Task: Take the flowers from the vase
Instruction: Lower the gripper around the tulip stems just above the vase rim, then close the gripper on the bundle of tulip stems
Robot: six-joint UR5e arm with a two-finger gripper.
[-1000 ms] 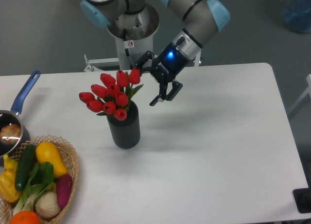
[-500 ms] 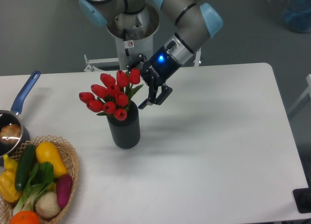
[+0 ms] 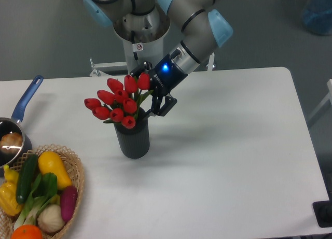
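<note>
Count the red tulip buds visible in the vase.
10 buds on the flowers in the vase: three along the top, two at the far left, four in the middle, one lowest at the vase mouth. Leaves or buds may hide others.

Bright even overhead light, soft shadows, slightly soft focus

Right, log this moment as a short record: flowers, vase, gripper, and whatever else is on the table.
flowers: red tulips standing in the vase, not lifted
vase: dark ribbed cylinder, upright on the white table
gripper: open, beside the bunch on its right in the picture, no grasp seen
basket: wicker, holding vegetables, front left
saucepan: blue handle, left edge
</note>
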